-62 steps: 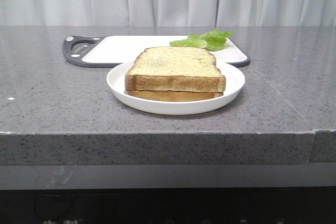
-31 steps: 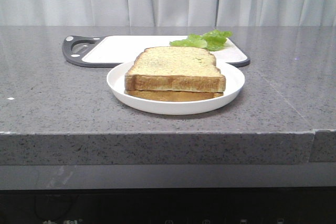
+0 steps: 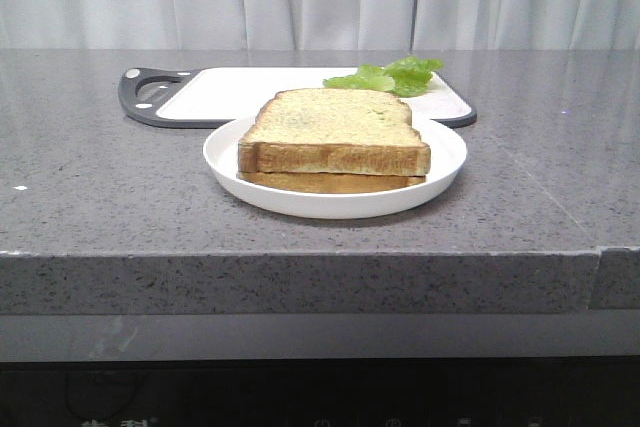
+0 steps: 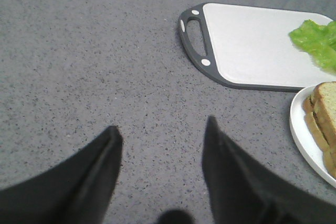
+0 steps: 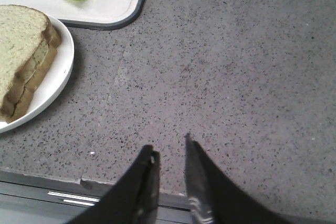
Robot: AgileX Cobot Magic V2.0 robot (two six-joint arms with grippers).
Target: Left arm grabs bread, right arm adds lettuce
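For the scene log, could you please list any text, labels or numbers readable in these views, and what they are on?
None can be read.
Dark panel below the counter: faint light marks, too small and dim to read.
Bread, plate, cutting board, lettuce: no print visible.

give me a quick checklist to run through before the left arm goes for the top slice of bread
1. Left gripper open and empty: ok, fingers spread over bare counter.
2. Bread reachable: ok, thick slice on top of the thinner slice, nothing on it.
3. Plate steady: ok, flat on the counter, back from the front edge.
4. Lettuce ready for the right arm: ok, lying on the cutting board behind the plate.
5. Right gripper open enough for the lettuce: not ok, fingers nearly together, holding nothing.
6. Top slice stuck to the lower one: cannot tell.
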